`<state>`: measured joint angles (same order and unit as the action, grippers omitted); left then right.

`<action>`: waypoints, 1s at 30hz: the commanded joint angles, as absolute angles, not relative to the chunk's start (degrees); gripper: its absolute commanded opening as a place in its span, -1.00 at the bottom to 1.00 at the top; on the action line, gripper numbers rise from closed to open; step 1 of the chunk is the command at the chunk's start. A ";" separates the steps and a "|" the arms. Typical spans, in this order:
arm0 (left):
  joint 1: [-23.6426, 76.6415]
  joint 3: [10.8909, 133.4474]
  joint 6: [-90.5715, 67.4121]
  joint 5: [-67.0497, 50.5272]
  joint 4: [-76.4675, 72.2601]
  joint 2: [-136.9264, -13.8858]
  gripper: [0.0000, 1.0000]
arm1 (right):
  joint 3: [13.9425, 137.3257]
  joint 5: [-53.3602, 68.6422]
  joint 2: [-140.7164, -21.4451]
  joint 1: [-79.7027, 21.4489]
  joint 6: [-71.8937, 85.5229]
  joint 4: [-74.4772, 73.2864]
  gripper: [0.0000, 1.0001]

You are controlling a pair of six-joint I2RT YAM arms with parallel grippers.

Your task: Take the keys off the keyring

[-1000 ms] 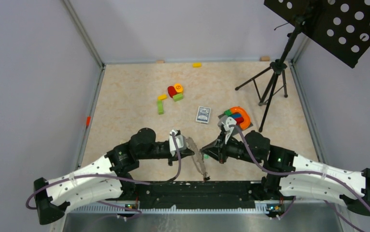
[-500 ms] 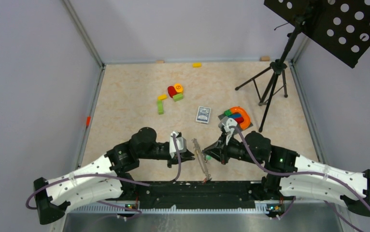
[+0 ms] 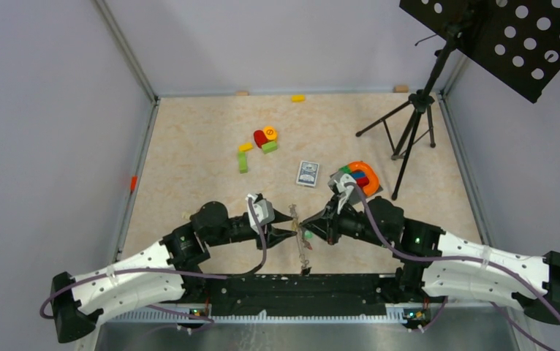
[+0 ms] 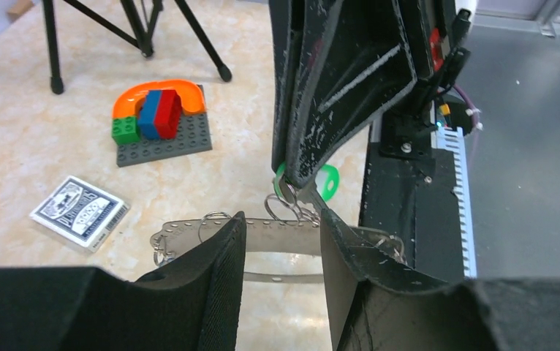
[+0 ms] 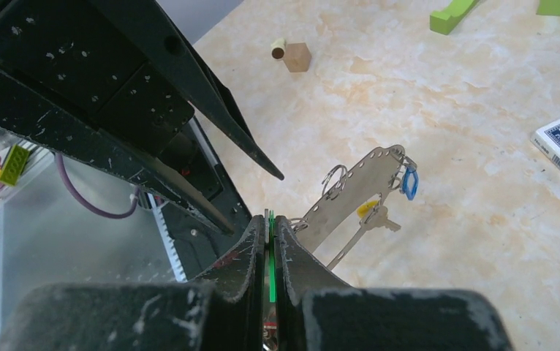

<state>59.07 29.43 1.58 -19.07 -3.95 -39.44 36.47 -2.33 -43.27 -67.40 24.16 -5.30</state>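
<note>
Left pincer (image 4: 282, 252) parted, keyring (image 4: 189, 235) just beyond | right pincer (image 5: 270, 223) clamps green-tagged key (image 4: 327, 183)

The left gripper (image 4: 281, 216) has let go of the keyring (image 4: 189, 229), its fingers now parted either side of it. The right gripper (image 3: 308, 222), pinching the green-tagged key (image 4: 327, 183), has barely moved, and the keyring has turned edge-on from above.

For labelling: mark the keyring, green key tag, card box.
keyring (image 4: 277, 237): left wrist view, band's middle stretch.
green key tag (image 4: 328, 183): left wrist view, its right end.
card box (image 4: 80, 212): left wrist view, face centre.
</note>
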 commanded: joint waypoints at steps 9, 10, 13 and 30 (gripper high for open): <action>60.05 27.72 0.21 -15.03 -11.43 -39.37 -0.17 | 40.43 -2.25 -44.65 -67.61 26.20 2.50 -1.00; 60.03 27.65 0.21 -15.03 -11.26 -39.44 -0.18 | 40.51 -2.28 -44.65 -67.55 26.14 2.54 -1.00; 60.19 27.47 0.25 -14.70 -10.75 -39.44 -0.18 | 40.60 -2.66 -44.65 -67.60 26.13 2.70 -1.00; 60.85 27.26 0.20 -14.77 -11.99 -41.97 -0.40 | 40.61 -1.13 -44.65 -67.53 26.18 4.39 -1.00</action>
<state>60.60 27.42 0.58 -15.16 -8.73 -41.43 36.58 -2.37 -45.08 -67.40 25.61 -1.50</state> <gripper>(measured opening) 0.310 0.017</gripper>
